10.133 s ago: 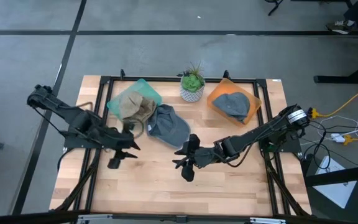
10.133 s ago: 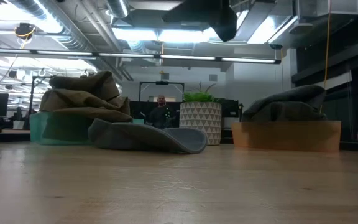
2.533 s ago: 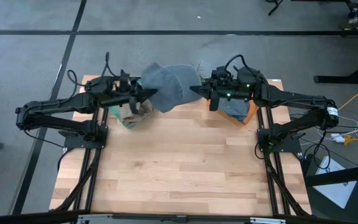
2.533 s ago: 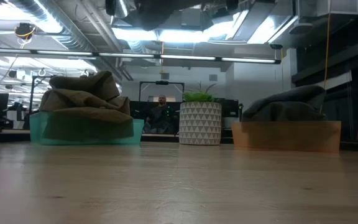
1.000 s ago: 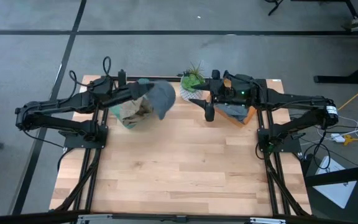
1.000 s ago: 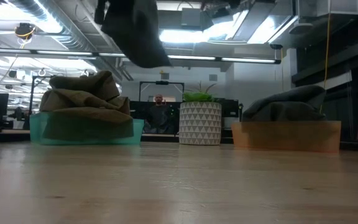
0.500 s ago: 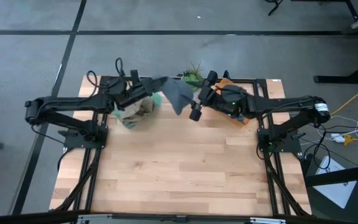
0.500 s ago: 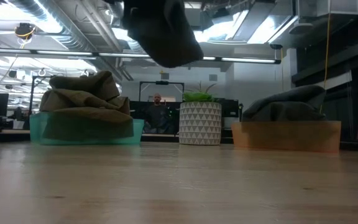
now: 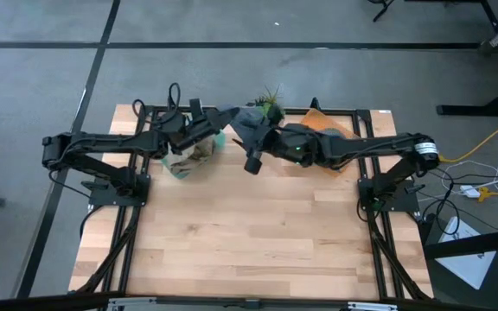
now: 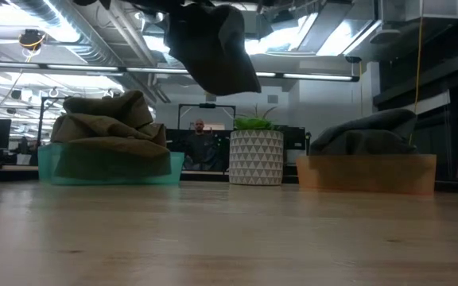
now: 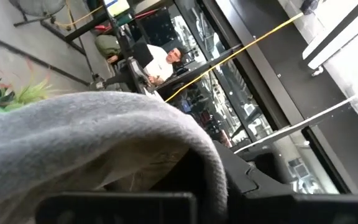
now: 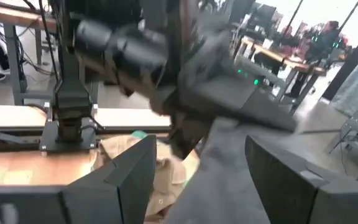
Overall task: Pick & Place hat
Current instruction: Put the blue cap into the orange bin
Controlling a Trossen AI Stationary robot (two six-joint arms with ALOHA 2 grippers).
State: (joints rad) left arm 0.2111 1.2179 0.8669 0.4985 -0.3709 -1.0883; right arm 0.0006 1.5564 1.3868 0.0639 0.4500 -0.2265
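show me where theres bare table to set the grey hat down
The whole near stretch of wooden table, in front of both arms, is bare. The far edge is crowded: teal bin with a tan hat, potted plant, orange bin. The grey hat hangs from the left gripper.

Even overhead light, soft shadows on the surface. Low view: ceiling strip lights glare. Right wrist view motion-blurred; left wrist foreground unfocused.
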